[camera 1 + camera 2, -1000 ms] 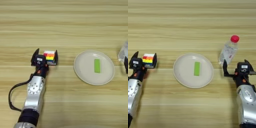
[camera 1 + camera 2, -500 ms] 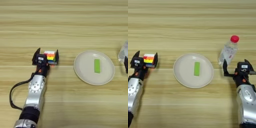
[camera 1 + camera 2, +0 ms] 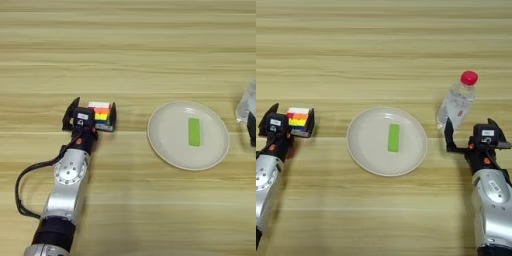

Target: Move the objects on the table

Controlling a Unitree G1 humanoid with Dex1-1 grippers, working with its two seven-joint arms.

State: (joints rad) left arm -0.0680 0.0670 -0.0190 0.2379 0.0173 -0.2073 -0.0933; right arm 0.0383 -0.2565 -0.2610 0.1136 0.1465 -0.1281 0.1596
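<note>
Your multicoloured puzzle cube (image 3: pixel 101 115) sits on the wooden table (image 3: pixel 128 45) at about 9 o'clock from the round white plate (image 3: pixel 165 145), well apart from it, showing a white top and stacked red, orange, yellow, green and blue bands on its near face. Your left gripper (image 3: pixel 89 116) reaches up from 6 o'clock with its two black fingers spread: the right finger (image 3: pixel 113 114) stands against the cube's right side, while the left finger (image 3: pixel 70 109) stands clear to the cube's left, so the cube lies in the right part of the gap; you cannot tell from either view whether any finger presses it. The silver forearm (image 3: pixel 67 185) runs down toward the lower left edge with a black cable (image 3: pixel 22 185) looping beside it. The plate lies at the centre of the scene and carries a flat green strip (image 3: pixel 393 137), set upright along the 12-to-6 line, slightly right of the plate's middle. At about 2 o'clock from the plate stands your small clear plastic bottle with a red cap (image 3: pixel 458 101), leaning a little to the right. Your right gripper (image 3: pixel 471 137) rests just below the bottle at its 5 o'clock, fingers spread, the left finger (image 3: pixel 449 135) close beside the bottle's base and the right finger near 3 o'clock of the gripper body; the bottle is not between them.
</note>
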